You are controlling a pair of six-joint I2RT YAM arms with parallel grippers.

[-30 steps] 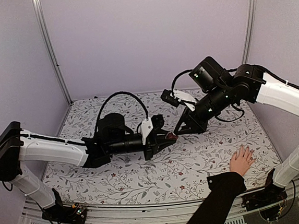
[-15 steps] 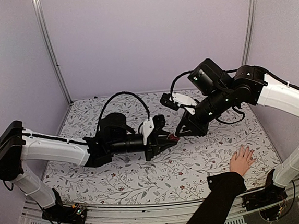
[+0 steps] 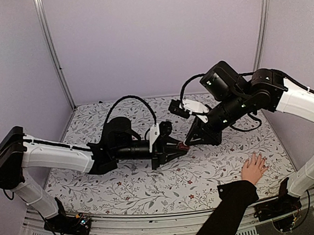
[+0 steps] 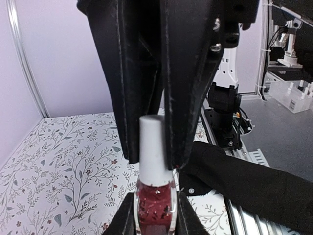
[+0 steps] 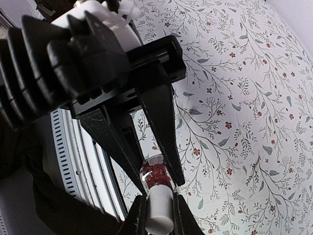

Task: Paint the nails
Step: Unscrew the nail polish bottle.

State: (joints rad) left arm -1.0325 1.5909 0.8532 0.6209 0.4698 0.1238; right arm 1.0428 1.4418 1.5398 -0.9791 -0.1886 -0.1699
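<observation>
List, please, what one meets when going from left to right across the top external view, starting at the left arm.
Left arm's white link → left gripper → dark-red bottle → right gripper → person's hand.

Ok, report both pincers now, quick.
Left pincer: closed on the small dark-red glass bottle.
Right pincer: closed on that bottle's white cap.

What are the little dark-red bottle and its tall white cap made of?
The small dark-red bottle looks like clear, glossy glass: bright glints, with red liquid showing through. Its round white cap looks like smooth matte plastic, though that is less sure.
</observation>
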